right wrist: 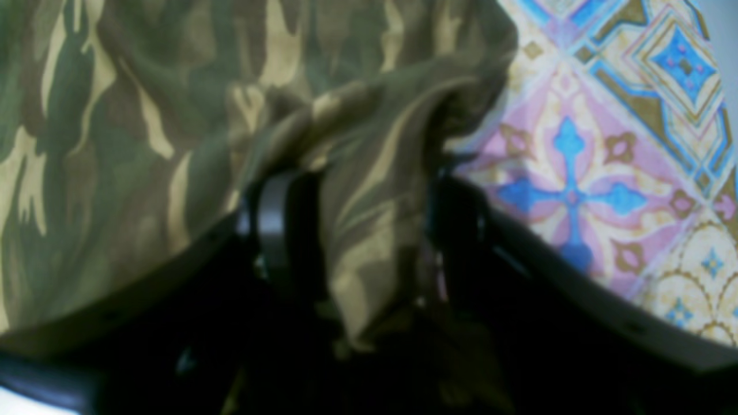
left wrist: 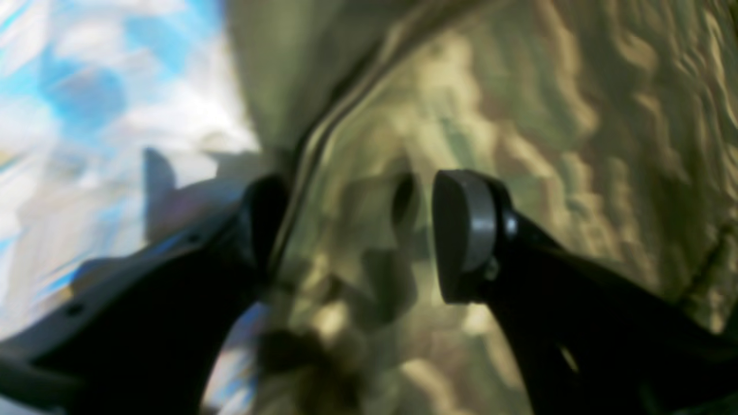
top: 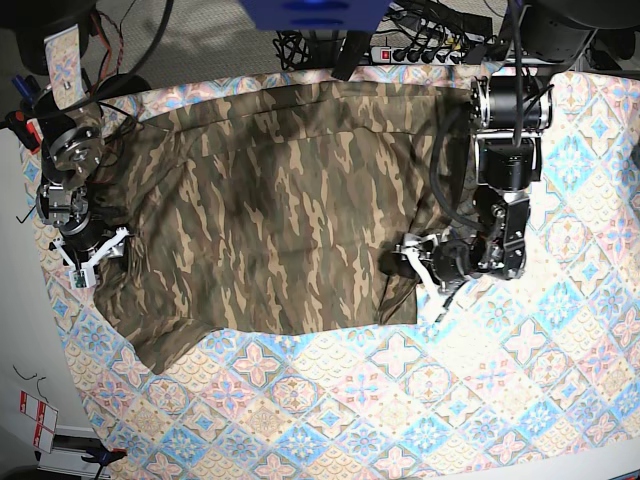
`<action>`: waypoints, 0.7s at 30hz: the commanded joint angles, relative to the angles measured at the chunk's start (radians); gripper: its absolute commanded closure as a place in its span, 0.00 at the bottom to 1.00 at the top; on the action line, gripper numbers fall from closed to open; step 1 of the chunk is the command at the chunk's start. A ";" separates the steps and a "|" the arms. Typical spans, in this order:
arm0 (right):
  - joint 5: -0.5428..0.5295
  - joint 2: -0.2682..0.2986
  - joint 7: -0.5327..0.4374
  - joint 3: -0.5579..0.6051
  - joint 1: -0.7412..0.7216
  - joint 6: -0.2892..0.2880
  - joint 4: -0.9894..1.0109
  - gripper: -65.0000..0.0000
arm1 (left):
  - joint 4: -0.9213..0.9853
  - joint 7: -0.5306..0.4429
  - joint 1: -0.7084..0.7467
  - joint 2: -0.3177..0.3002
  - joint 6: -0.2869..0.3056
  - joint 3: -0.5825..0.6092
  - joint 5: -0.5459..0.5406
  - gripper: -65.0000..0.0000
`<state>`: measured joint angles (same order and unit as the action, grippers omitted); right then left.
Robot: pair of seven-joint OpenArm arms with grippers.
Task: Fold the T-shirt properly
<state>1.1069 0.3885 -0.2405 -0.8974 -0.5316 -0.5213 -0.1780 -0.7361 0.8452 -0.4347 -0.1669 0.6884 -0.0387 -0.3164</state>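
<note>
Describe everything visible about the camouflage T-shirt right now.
The T-shirt is a large, soft-looking fabric garment in olive, brown and tan camouflage streaks. It lies spread mostly flat, lightly wrinkled, on the pastel tile-patterned cloth, covering the upper half. The right gripper has a bunched fold of its edge between its fingers. The left gripper sits at the opposite side edge, jaws apart, straddling a seam; it is not pinching any fabric.

The T-shirt (top: 270, 220) is showing olive, brown and tan camouflage; the cloth (top: 420, 400) is displaying pastel blue-pink tiles.
</note>
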 commanded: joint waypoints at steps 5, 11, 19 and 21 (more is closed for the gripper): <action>0.055 0.007 0.079 0.007 -0.002 0.010 0.001 0.48 | -0.015 -0.016 -0.008 0.046 0.010 0.007 -0.011 0.44; 0.055 0.007 0.076 0.007 -0.003 0.010 0.001 0.48 | -0.012 -0.017 -0.005 0.036 0.010 0.003 -0.005 0.46; 0.051 0.007 0.059 0.004 -0.017 0.011 -0.015 0.49 | -0.015 -0.017 0.023 -0.024 0.010 0.009 -0.005 0.84; 0.049 0.007 0.042 0.001 -0.026 0.011 -0.048 0.49 | -0.017 -0.017 0.029 -0.027 0.010 0.010 -0.005 0.83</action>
<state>1.1385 0.3817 -0.2314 -0.8974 -0.5430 -0.5308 -0.2180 -0.7406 0.8131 -0.3912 -0.1890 0.6937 -0.0319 -0.3271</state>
